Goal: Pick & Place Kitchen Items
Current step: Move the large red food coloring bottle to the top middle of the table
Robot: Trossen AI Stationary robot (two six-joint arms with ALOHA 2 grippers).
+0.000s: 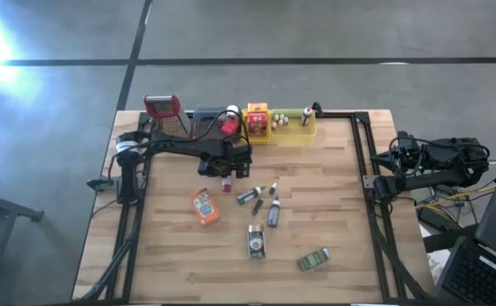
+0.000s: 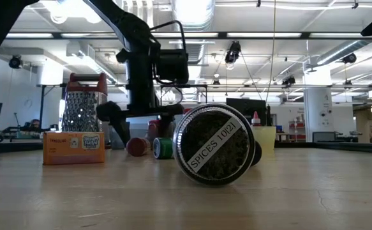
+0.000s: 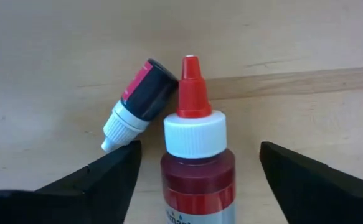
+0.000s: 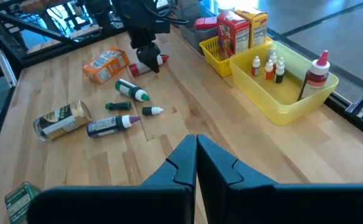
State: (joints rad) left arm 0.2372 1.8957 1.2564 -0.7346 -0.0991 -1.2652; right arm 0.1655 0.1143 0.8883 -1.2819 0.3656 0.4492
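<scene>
The left gripper [image 3: 197, 171] is straddling, fingers spread, a red-tipped, white-capped red liquid bottle [image 3: 197, 168], its base cut off; the right gripper [image 4: 197, 158] is sitting pressed together.

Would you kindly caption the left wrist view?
Left gripper fingers open around a red-capped bottle, a white-capped dropper bottle beside it.

The table [image 1: 316, 229] is pale wood in butcher-block strips, smooth and faintly sheened. The red dye bottle [image 3: 197, 168] is glossy clear plastic with a ribbed white collar and a smooth red nozzle; beside it the small dropper bottle [image 3: 141, 99] is dark, matt plastic with a white tip. The spice jar [image 2: 216, 144] has a shiny clear lid. The yellow tray [image 4: 274, 93] is smooth glossy plastic. The grater [image 2: 82, 108] is perforated bare metal. The orange packet [image 1: 204, 206] looks like printed card.
</scene>
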